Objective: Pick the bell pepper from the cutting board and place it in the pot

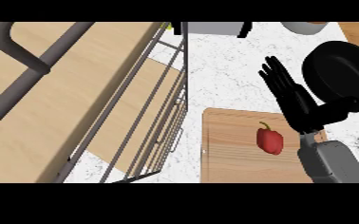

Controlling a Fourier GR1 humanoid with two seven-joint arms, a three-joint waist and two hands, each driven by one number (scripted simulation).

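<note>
**Right hand open beside the bell pepper**

The red bell pepper [270, 140] lies on the wooden cutting board [228, 156], at the lower right of the frame. The right hand [300, 105] is just above it in the picture, with its fingers [275, 76] straight and wide, holding nothing. The black pot [340, 69] stands on the white desk [224, 76] at the right edge.

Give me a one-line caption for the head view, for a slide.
Open right hand poised between the black pot and the red bell pepper, which lies on the wooden cutting board.
</note>
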